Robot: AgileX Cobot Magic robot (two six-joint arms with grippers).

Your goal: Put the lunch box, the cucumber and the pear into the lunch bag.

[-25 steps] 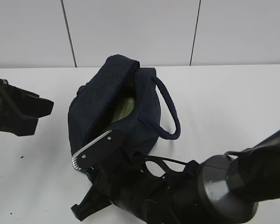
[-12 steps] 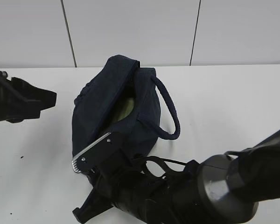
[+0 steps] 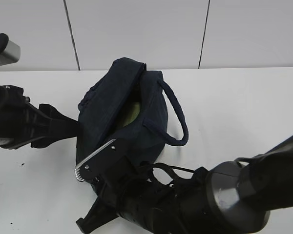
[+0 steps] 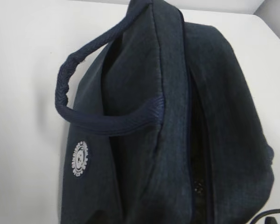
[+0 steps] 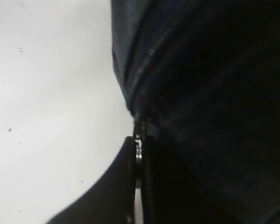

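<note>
The dark navy lunch bag (image 3: 117, 97) lies in the middle of the white table, its top partly open. A pale yellow-green surface (image 3: 132, 115) shows inside; I cannot tell which object it is. The cucumber and the pear are out of view. My right gripper (image 5: 139, 151) is shut on the fabric edge by the end of the zipper at the bag's near end (image 5: 200, 70); it also shows in the exterior view (image 3: 100, 163). My left gripper (image 3: 68, 127) reaches the bag's left side. Its fingers do not show in the left wrist view, which is filled by the bag (image 4: 177, 116).
One padded loop handle (image 3: 178, 114) hangs over the bag's right side above a round white logo patch, the other (image 4: 107, 123) lies along its left side. The bag rests on a white table (image 3: 234, 107) with a panelled wall behind. My right arm fills the lower right.
My left arm has moved right, from the table's left edge up to the bag's left side. The right gripper has stayed at the end of the zipper.
</note>
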